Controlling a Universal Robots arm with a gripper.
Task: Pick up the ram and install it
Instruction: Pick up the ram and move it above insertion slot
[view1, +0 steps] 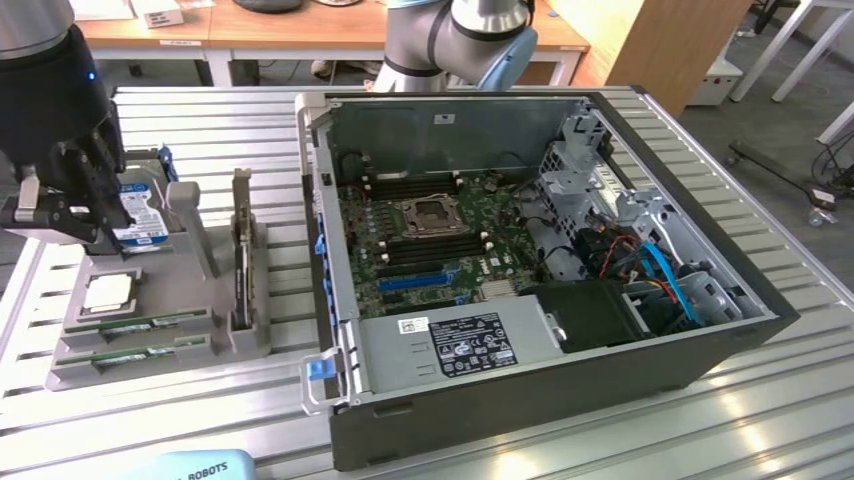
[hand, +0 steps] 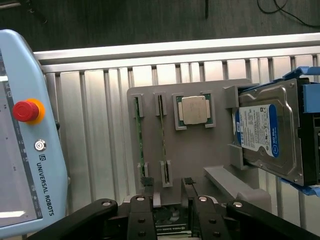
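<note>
Two green ram sticks lie side by side in slots at the front of a grey holder tray (view1: 160, 375): one ram (view1: 144, 325) and another (view1: 134, 352). In the wrist view they stand edge-on, one ram (hand: 140, 145) beside the other (hand: 162, 132). My gripper (view1: 54, 215) hangs in line with the ram nearer the processor and well above the sticks. Its black fingers (hand: 147, 192) are spread, and the gripper (hand: 167, 192) is open with nothing between them. The open computer case (view1: 534, 400) shows the motherboard (view1: 441, 235) with dark memory slots on either side of the processor socket.
A silver processor chip (hand: 195, 110) and a blue-labelled hard drive (hand: 267, 135) sit in the same tray, with an upright card (view1: 240, 260) beside them. A light blue teach pendant (hand: 25, 150) lies on the slatted metal table (view1: 747, 420). Wooden desks stand behind.
</note>
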